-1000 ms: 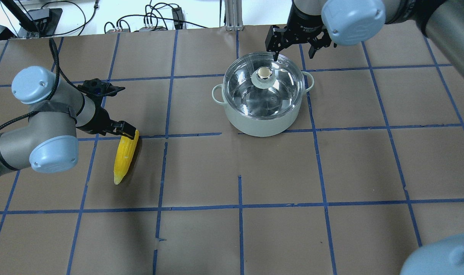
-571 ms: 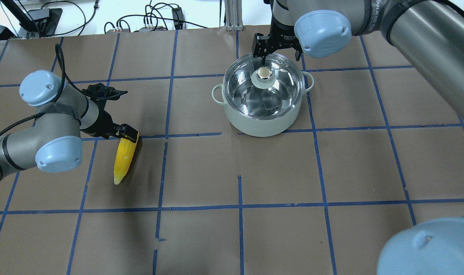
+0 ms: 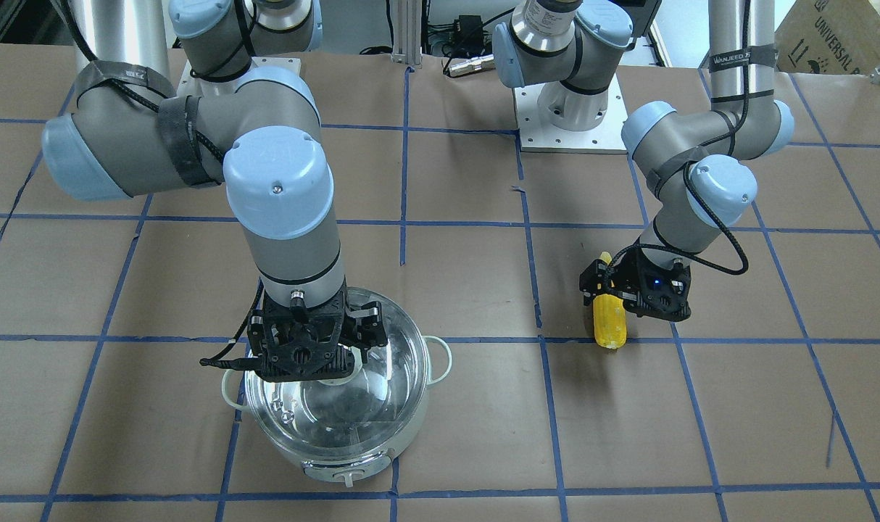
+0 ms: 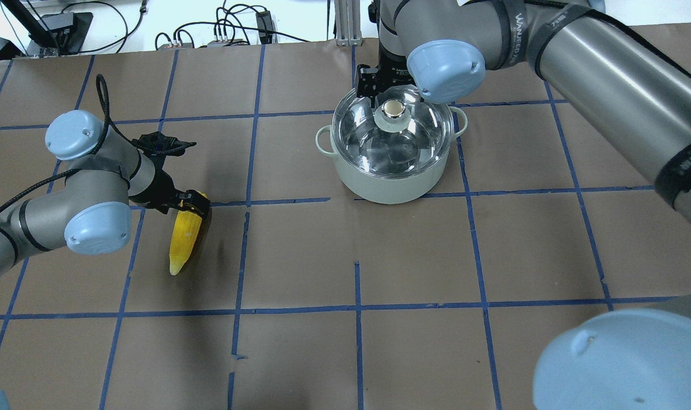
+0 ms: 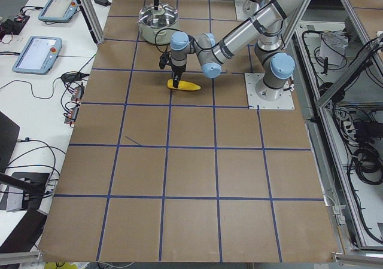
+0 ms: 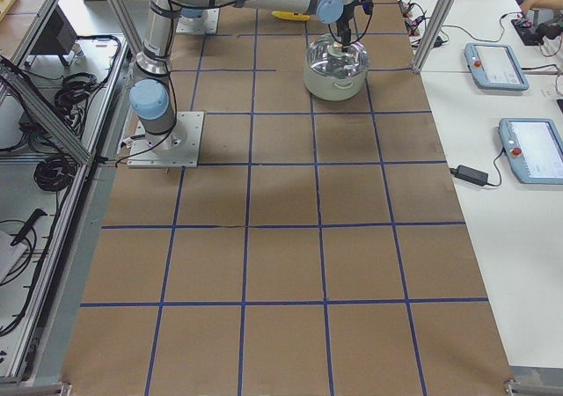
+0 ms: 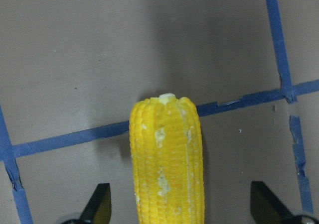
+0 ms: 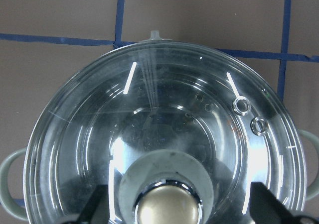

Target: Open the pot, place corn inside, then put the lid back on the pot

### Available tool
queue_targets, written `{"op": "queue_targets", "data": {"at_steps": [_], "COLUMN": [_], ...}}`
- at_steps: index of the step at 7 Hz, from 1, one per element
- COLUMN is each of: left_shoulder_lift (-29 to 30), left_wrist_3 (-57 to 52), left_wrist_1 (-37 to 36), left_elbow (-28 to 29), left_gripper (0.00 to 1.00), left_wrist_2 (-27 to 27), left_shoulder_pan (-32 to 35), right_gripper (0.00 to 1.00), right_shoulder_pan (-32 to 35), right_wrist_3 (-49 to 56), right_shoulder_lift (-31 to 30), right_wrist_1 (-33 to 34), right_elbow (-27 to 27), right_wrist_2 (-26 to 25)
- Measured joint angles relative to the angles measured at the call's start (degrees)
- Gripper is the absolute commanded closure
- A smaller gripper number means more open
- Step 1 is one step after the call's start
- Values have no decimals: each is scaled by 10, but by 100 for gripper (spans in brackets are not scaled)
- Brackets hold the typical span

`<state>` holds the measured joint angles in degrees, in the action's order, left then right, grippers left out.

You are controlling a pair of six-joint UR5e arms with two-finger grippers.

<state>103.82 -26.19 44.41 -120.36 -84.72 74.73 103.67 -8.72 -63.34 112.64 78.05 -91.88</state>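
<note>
The pale mint pot (image 4: 388, 181) stands on the table's right half with the clear glass lid (image 4: 402, 142) on it. My right gripper (image 4: 392, 94) is open and hangs just over the lid's beige knob (image 4: 392, 109). In the right wrist view its fingertips (image 8: 98, 205) flank the knob (image 8: 167, 208) without touching it. The yellow corn (image 4: 184, 239) lies flat on the left. My left gripper (image 4: 189, 200) is open over its thick end. In the left wrist view the corn (image 7: 167, 164) lies between the fingertips (image 7: 99, 204) with gaps on both sides.
Brown paper with a blue tape grid covers the table (image 4: 357, 341). Cables and devices (image 4: 231, 28) lie beyond its far edge. The arms' base plates (image 3: 570, 130) are at the robot's side. Teach pendants (image 5: 39, 51) lie on a side bench.
My right gripper has moved left from the pot's far right rim to over the lid's knob. My left arm has moved slightly down over the corn's thick end. Corn and pot have not moved.
</note>
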Motion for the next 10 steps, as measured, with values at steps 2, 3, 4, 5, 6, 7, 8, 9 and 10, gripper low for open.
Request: {"op": "queue_targets", "data": {"at_steps": [2, 3, 4, 5, 6, 7, 8, 9, 10], "left_shoulder_lift": [4, 6, 9, 14, 16, 16, 13, 7, -2], "left_wrist_3": [-1, -3, -3, -3, -2, -1, 0, 2, 7], "left_wrist_1": [-1, -1, -2, -7, -15, -18, -19, -19, -17], "left_elbow": [-1, -2, -3, -4, -5, -5, -5, -5, -1], "left_gripper": [3, 3, 7, 44, 75, 91, 97, 98, 98], "left_wrist_2": [0, 0, 0, 0, 0, 1, 2, 2, -3], "left_shoulder_pan": [0, 0, 0, 0, 0, 0, 0, 1, 1], "right_gripper": [6, 11, 20, 25, 30, 36, 43, 51, 65], "right_shoulder_pan": [0, 1, 1, 1, 1, 1, 1, 1, 1], "right_wrist_3": [2, 2, 1, 2, 3, 3, 4, 4, 5], "right_shoulder_lift": [5, 5, 5, 5, 5, 5, 4, 4, 4], "right_wrist_1": [4, 4, 4, 5, 5, 5, 6, 6, 6], "right_elbow": [1, 3, 4, 5, 6, 6, 6, 7, 7], "right_wrist_2": [0, -1, -1, -1, -1, -1, -1, -1, -1]}}
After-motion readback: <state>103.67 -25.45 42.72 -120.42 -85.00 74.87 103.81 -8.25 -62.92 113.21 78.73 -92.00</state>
